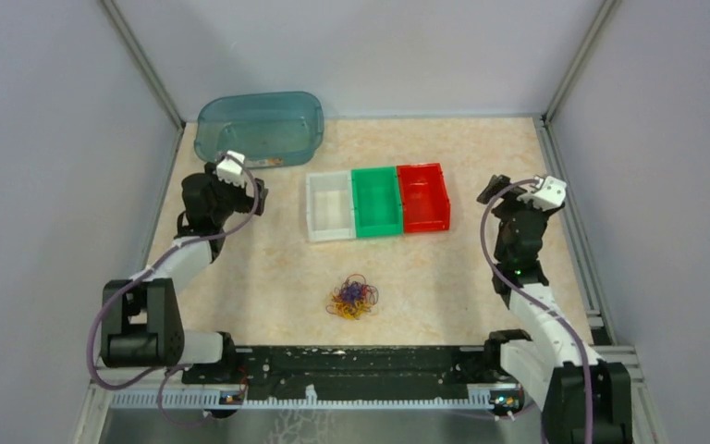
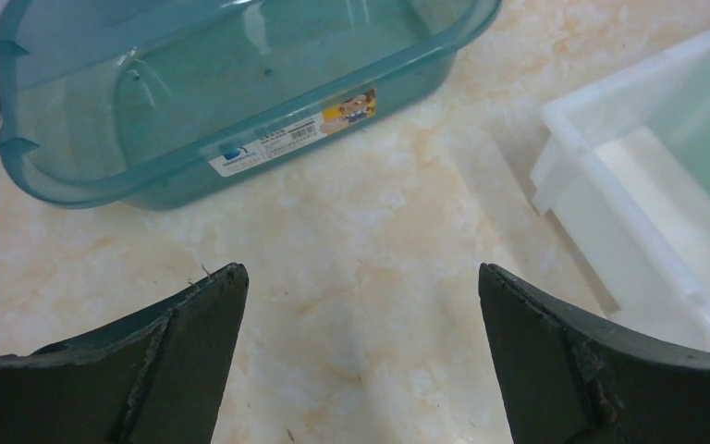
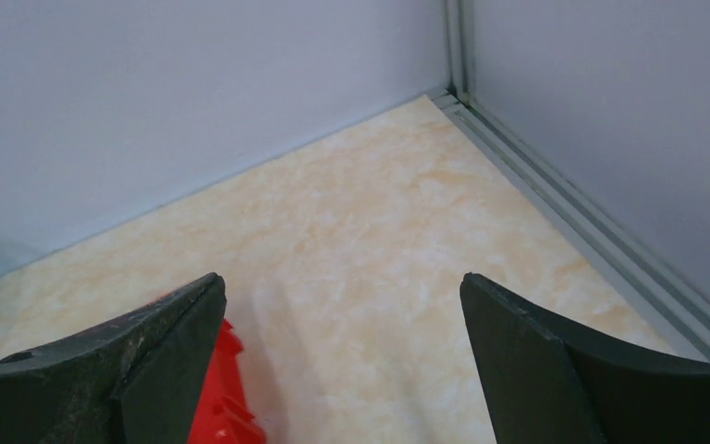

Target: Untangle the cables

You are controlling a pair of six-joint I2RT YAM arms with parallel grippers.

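The cables (image 1: 352, 297) lie as one small tangled clump of thin purple, red and yellow-orange wires on the table's near middle, seen only in the top view. My left gripper (image 1: 240, 166) is raised at the far left, next to the teal tub, well away from the clump. In the left wrist view the left gripper (image 2: 361, 273) is open and empty over bare tabletop. My right gripper (image 1: 555, 190) is raised at the far right, beyond the red bin. In the right wrist view the right gripper (image 3: 340, 282) is open and empty.
A clear teal tub (image 1: 259, 128) stands at the back left and also shows in the left wrist view (image 2: 194, 83). A white bin (image 1: 329, 206), a green bin (image 1: 376, 202) and a red bin (image 1: 423, 197) stand side by side mid-table. Grey walls enclose the table.
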